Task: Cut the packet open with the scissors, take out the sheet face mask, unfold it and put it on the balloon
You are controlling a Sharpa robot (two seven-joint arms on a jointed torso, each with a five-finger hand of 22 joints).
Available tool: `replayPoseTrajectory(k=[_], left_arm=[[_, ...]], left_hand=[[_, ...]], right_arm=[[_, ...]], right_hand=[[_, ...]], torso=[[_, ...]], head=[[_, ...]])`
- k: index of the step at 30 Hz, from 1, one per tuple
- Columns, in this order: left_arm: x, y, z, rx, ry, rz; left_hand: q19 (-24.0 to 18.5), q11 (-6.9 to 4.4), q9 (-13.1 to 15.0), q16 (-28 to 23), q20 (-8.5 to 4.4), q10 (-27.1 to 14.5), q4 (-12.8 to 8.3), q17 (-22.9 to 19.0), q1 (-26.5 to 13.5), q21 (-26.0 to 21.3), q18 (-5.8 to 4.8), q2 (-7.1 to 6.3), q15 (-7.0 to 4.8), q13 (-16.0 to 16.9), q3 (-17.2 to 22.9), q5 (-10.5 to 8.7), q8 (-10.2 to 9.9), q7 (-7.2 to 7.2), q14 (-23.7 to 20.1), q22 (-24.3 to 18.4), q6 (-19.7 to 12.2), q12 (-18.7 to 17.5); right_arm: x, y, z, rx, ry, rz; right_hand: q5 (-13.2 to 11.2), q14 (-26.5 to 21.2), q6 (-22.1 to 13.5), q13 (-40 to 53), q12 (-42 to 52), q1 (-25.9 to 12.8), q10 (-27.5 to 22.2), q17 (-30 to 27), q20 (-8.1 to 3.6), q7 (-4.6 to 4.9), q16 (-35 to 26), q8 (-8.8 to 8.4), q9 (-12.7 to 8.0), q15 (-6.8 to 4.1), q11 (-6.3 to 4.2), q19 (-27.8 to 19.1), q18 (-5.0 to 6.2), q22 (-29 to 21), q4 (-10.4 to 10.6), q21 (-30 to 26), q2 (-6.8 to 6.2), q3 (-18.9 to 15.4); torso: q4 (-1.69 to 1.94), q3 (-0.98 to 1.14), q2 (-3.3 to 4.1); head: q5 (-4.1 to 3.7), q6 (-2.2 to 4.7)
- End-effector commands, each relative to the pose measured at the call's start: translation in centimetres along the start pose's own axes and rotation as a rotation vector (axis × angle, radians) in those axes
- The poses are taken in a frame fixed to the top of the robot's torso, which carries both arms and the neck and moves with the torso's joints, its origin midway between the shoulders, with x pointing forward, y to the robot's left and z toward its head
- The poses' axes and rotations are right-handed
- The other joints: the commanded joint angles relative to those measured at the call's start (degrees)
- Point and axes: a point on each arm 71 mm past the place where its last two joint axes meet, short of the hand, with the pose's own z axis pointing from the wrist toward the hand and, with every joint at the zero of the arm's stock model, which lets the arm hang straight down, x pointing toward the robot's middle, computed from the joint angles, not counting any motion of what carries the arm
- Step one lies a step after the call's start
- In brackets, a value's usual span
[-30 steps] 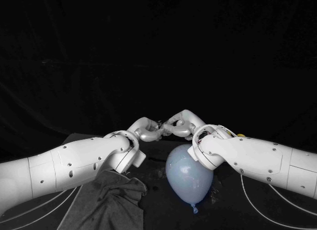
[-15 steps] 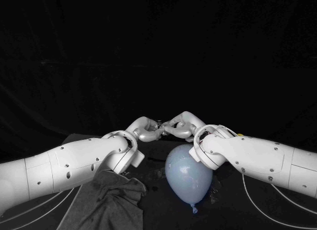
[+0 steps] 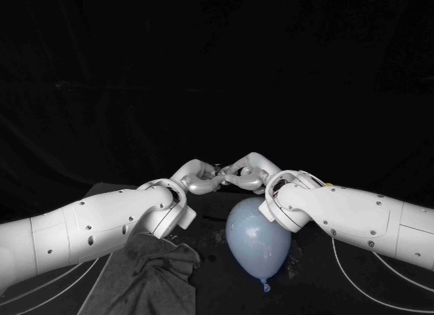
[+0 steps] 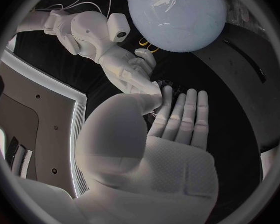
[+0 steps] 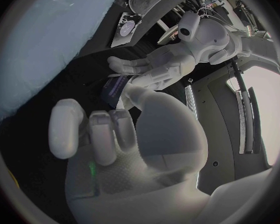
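Note:
A pale blue balloon [image 3: 259, 239] lies on the black table in front of me, knot toward me; the wrist views show it as well, balloon [image 4: 176, 15] and balloon [image 5: 50, 55]. Just behind it my left hand [image 3: 200, 177] and right hand [image 3: 247, 172] meet fingertip to fingertip. Between them hangs a small dark packet [image 5: 115, 87], pinched from both sides as far as I can see. In the left wrist view the left hand [image 4: 177, 119] has flat fingers and its thumb reaches toward the right hand [image 4: 132, 75]. Curled fingers show on the right hand [image 5: 105, 134] opposite the left hand [image 5: 143, 67].
A dark grey cloth [image 3: 146, 275] lies crumpled under my left forearm at the near left. Something yellow [image 3: 328, 185] peeks out behind my right wrist, with yellow loops [image 4: 146, 44] beside the balloon. A dark flat card [image 5: 129, 25] lies farther off on the table.
Both hands have stayed joined behind the balloon and shifted only very slightly. The balloon and the cloth have not moved.

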Motion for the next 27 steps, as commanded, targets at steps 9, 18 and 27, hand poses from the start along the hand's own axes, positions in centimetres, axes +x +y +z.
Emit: replayPoseTrajectory(k=[9, 18, 27], left_arm=[[0.92, -1.11, -0.13, 0.070, 0.061, -0.003], [1.25, -1.44, -0.25, 0.091, 0.074, -0.007], [1.61, -1.74, -0.36, 0.106, 0.089, -0.011]], left_hand=[[0.31, -0.01, 0.19, 0.36, 0.00, 1.39, -2.34, -0.20, 0.70, -0.02, -0.04, -0.12, -0.01, 0.14, 2.26, 0.38, 0.15, -2.30, 0.33, -0.08, 1.92, 0.36], [0.30, -0.02, 0.21, 0.38, -0.01, 1.54, -2.37, -0.22, 0.70, -0.01, -0.03, -0.15, -0.01, 0.15, 2.33, 0.38, 0.14, -2.32, 0.33, -0.08, 1.99, 0.37], [0.30, -0.03, 0.22, 0.40, -0.02, 1.68, -2.39, -0.25, 0.71, -0.01, -0.01, -0.17, -0.02, 0.16, 2.40, 0.38, 0.13, -2.35, 0.32, -0.08, 2.04, 0.39]], right_arm=[[0.15, 0.80, 0.07, -0.081, -0.014, -0.019], [0.42, 0.92, 0.27, -0.082, 0.008, -0.033], [0.63, 1.00, 0.41, -0.081, 0.023, -0.048]], right_hand=[[-1.14, 6.09, -0.02, 12.77, 0.14, 1.60, 4.40, 15.05, 0.17, 0.22, 0.40, -0.53, -0.27, 0.55, 1.14, -0.17, 0.07, 8.27, -1.07, -0.07, 0.03, -0.22], [-1.31, 6.09, 1.70, 12.70, 0.06, 2.23, 4.35, 15.05, 0.01, -0.25, 0.40, 0.03, -0.23, 0.26, 0.76, -0.15, 0.09, 8.38, -1.07, -0.13, 2.12, 0.07], [-1.36, 6.09, 2.19, 12.71, 0.07, 2.28, 4.36, 15.05, -0.07, -0.45, 0.40, 0.23, -0.17, 0.15, 0.61, -0.14, 0.09, 8.42, -0.99, -0.13, 2.64, 0.09]], torso=[[0.01, 0.00, -0.01], [0.01, 0.00, -0.03], [0.02, -0.03, -0.04]], head=[[-0.04, -0.09], [0.02, -0.10], [-0.02, -0.17]])
